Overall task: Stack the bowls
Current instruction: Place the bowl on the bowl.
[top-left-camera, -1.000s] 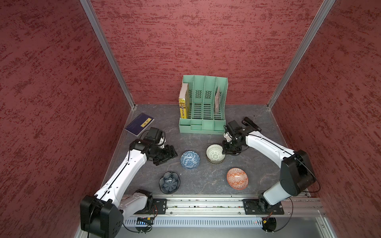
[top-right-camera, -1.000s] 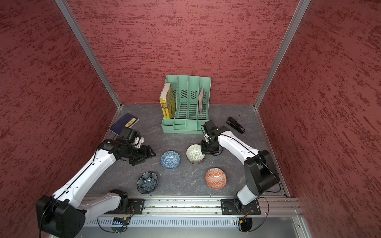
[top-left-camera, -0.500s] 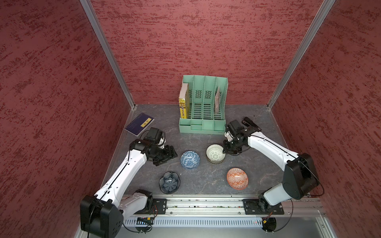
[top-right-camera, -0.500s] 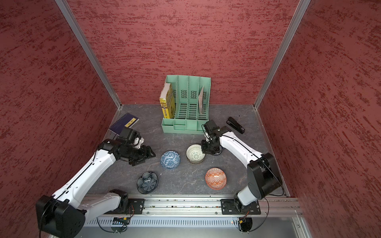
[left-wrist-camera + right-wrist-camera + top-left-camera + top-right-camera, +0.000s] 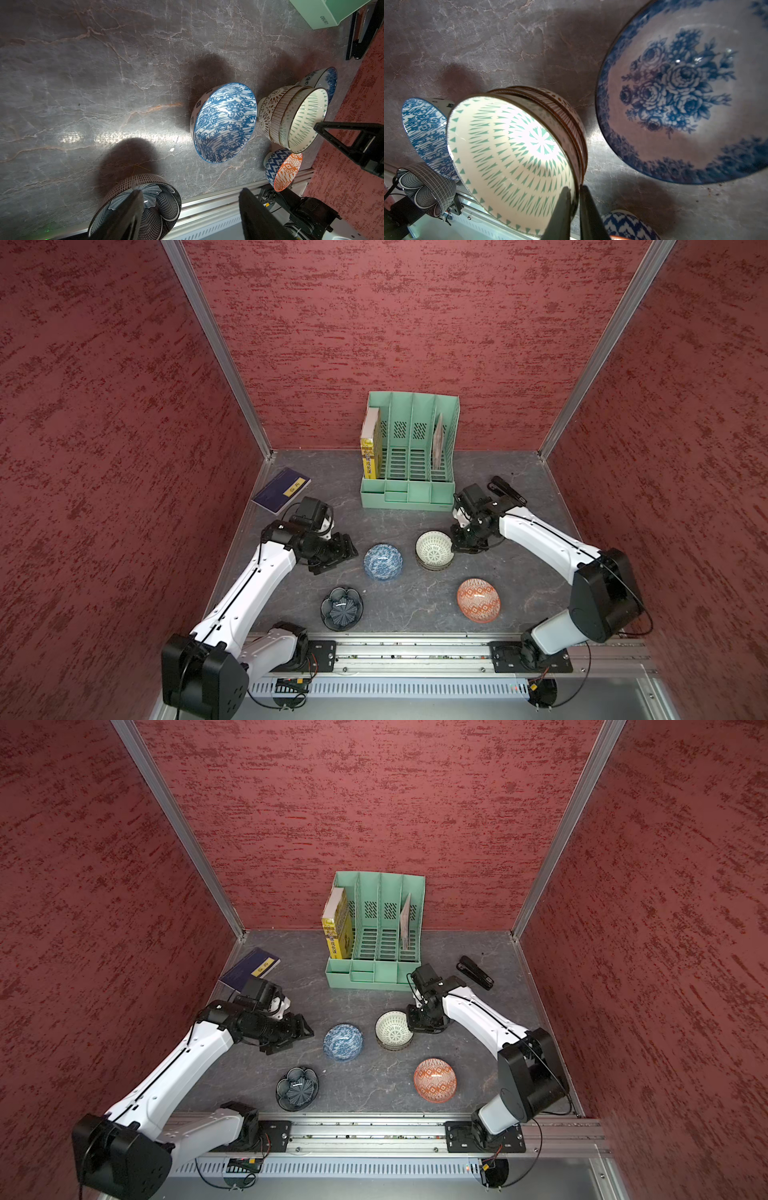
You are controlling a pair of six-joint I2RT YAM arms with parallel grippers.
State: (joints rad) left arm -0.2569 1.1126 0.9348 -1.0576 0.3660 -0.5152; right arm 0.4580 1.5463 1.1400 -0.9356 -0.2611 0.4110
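In front of the green file rack (image 5: 409,472), toward its right end, stands a stack of nested bowls (image 5: 434,551). Its top bowl (image 5: 508,158) is white with green triangles. The right gripper (image 5: 575,188) is closed on that bowl's rim, one finger inside and one outside. A rose-patterned blue bowl (image 5: 681,91) lies just beside the stack, on its right side. Further from the rack sit a blue-white bowl (image 5: 382,562), a dark scalloped bowl (image 5: 341,609) and an orange-white bowl (image 5: 478,600), each apart from the others. The left gripper (image 5: 190,190) hangs beside the blue-white bowl, out beyond the rack's left end, jaws wide apart and holding nothing.
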